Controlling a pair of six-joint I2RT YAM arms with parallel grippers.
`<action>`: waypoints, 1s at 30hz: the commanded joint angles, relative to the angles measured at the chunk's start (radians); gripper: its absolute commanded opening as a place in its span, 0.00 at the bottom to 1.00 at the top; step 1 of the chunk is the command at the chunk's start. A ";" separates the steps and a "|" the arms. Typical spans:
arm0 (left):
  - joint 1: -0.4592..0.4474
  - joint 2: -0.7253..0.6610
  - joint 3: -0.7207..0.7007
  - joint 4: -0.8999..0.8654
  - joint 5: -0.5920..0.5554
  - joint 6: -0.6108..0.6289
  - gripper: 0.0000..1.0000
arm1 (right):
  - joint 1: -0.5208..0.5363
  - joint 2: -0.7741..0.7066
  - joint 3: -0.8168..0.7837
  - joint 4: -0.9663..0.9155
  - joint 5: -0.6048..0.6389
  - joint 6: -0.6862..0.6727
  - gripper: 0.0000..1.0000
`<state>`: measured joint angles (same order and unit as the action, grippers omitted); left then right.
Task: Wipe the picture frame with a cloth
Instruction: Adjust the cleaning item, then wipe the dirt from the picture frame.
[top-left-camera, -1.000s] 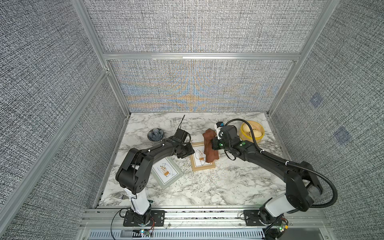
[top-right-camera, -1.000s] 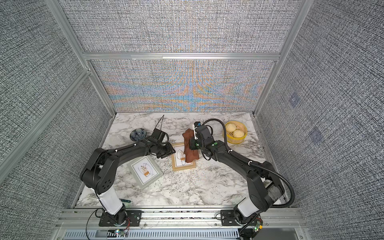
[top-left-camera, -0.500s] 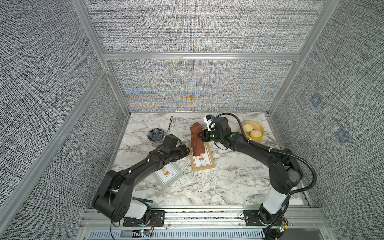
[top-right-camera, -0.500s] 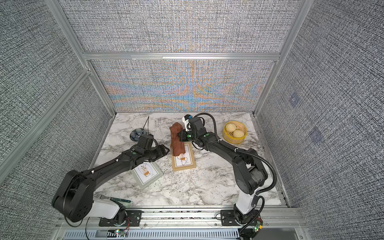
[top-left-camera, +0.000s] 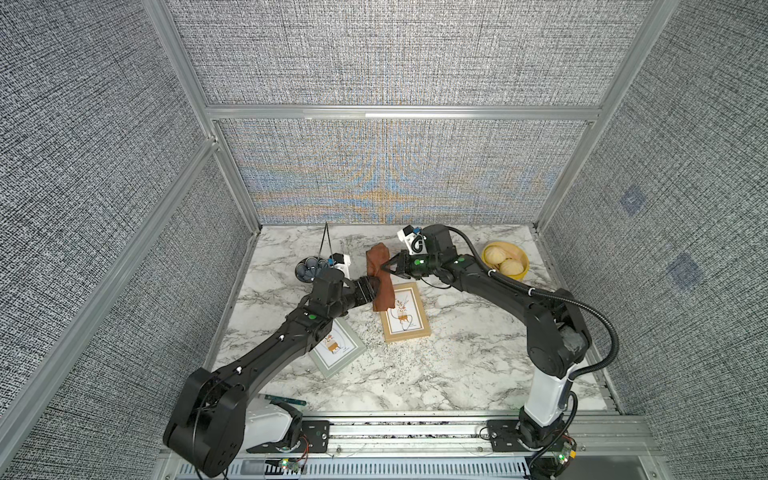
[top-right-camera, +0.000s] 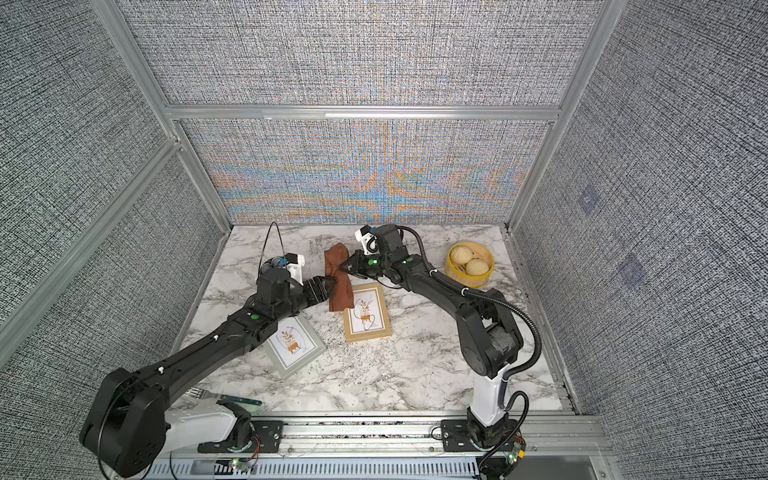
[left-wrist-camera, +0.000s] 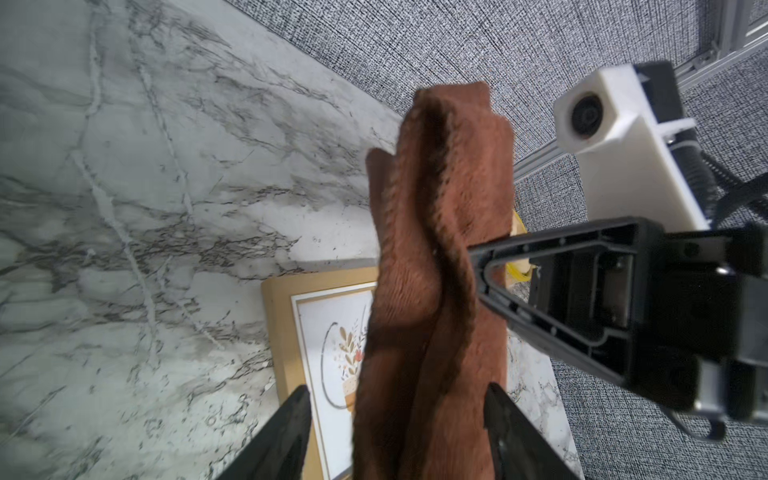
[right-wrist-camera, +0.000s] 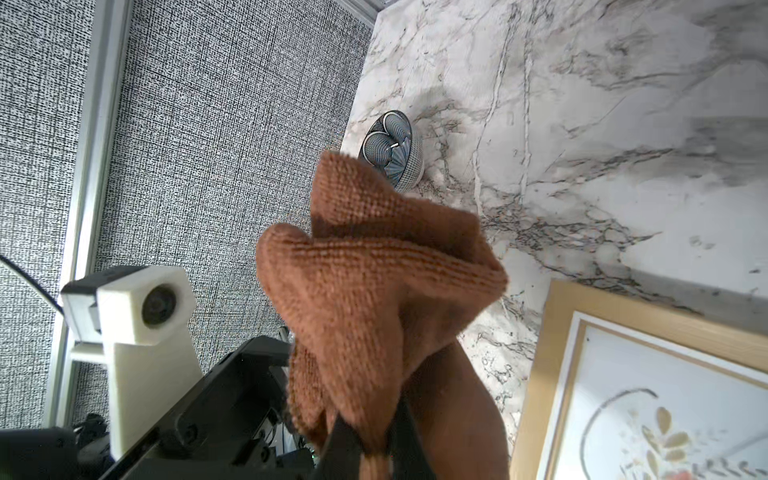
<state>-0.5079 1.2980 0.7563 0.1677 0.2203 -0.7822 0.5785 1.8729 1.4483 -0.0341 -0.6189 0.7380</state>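
Note:
The reddish-brown cloth hangs in a long twisted strip from my right gripper, which is shut on its upper part; the pinch shows in the right wrist view. The cloth's lower end hangs in the air above the far left corner of the wooden picture frame, which lies flat on the marble table. My left gripper is open, its fingers standing either side of the hanging cloth. One finger has a clear gap and the other is at the cloth's edge. A second, grey-green picture frame lies partly under the left arm.
A yellow basket with two buns stands at the back right. A small patterned bowl sits at the back left, behind the left wrist. A teal-handled fork lies at the front left edge. Fabric walls close in three sides.
My right gripper has carried the cloth leftward and farther back, off the middle of the wooden frame. The left arm rose and its opened jaws now straddle the hanging cloth.

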 joint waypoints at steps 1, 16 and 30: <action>0.001 0.061 0.043 0.047 0.081 0.027 0.58 | 0.007 0.000 0.001 0.005 -0.050 0.032 0.00; 0.000 0.088 0.056 -0.112 -0.007 0.094 0.00 | -0.061 -0.106 -0.053 -0.173 0.147 -0.144 0.44; 0.001 0.180 0.407 -0.968 -0.400 0.176 0.00 | -0.085 0.015 -0.098 -0.404 0.368 -0.378 0.52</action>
<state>-0.5079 1.4460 1.1107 -0.5751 -0.0826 -0.6411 0.4915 1.8637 1.3472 -0.4000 -0.2691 0.4015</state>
